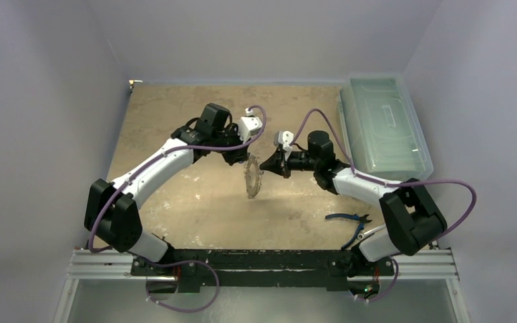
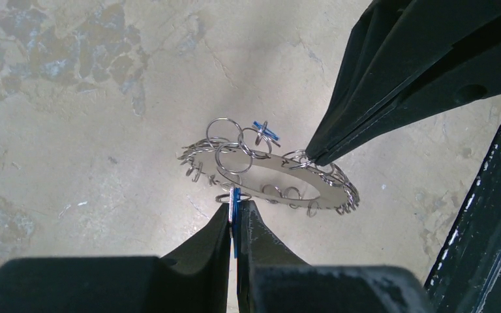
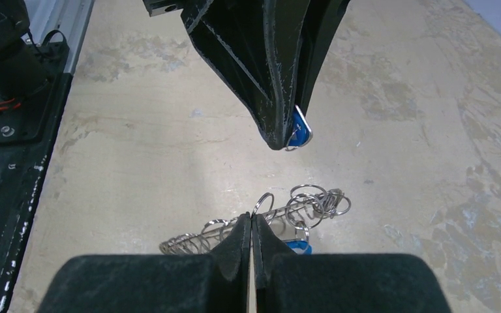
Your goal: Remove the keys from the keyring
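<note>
1. Bench (image 1: pixel 175 202): 1 clear box (image 1: pixel 384 128) sits well right of the keyring (image 1: pixel 252 178), and 1 pair of pliers (image 1: pixel 350 221) lies near-right of it.
2. Right gripper (image 3: pixel 251 225): jaws closed on the keyring's right rim.
3. Left gripper (image 2: pixel 236 210): jaws clamped on 1 blue-headed key (image 2: pixel 235 199) at the keyring's left rim, so the pull likely goes leftward.
4. The 1 keyring hangs off the bench, edge-on from above.
5. Keys (image 2: pixel 199 160): 2 blue heads show. The silvery ones are too crowded to count.
</note>
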You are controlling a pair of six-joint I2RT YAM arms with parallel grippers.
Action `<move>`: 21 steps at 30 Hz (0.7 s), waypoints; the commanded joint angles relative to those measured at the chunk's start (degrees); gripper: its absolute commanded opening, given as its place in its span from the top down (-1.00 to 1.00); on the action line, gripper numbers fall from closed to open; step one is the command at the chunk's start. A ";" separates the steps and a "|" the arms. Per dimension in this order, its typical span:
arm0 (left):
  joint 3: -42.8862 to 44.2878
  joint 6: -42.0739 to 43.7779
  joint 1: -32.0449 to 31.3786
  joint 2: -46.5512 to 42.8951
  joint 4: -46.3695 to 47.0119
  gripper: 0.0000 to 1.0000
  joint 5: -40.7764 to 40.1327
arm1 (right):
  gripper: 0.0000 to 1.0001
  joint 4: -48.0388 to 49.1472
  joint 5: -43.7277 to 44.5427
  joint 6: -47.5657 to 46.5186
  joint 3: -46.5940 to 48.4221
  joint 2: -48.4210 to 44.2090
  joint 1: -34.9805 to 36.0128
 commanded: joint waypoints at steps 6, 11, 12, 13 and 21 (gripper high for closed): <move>-1.24 -0.56 0.27 -1.36 2.87 1.00 3.72 | 1.00 6.12 1.41 2.97 -1.35 -2.56 0.01; -1.09 -1.12 0.33 -1.42 3.11 1.00 3.37 | 1.00 6.52 1.94 3.75 -1.27 -2.40 -0.13; -0.84 -1.50 0.36 -1.42 3.18 1.00 3.20 | 1.00 6.57 2.26 4.22 -1.24 -2.57 -0.41; -0.58 -1.87 0.48 -1.42 3.21 1.00 2.82 | 1.00 6.39 2.37 4.81 -1.09 -2.89 -0.93; 0.33 -7.69 5.94 -1.17 5.97 1.00 2.25 | 1.00 -6.74 2.43 2.66 1.86 -8.67 -5.50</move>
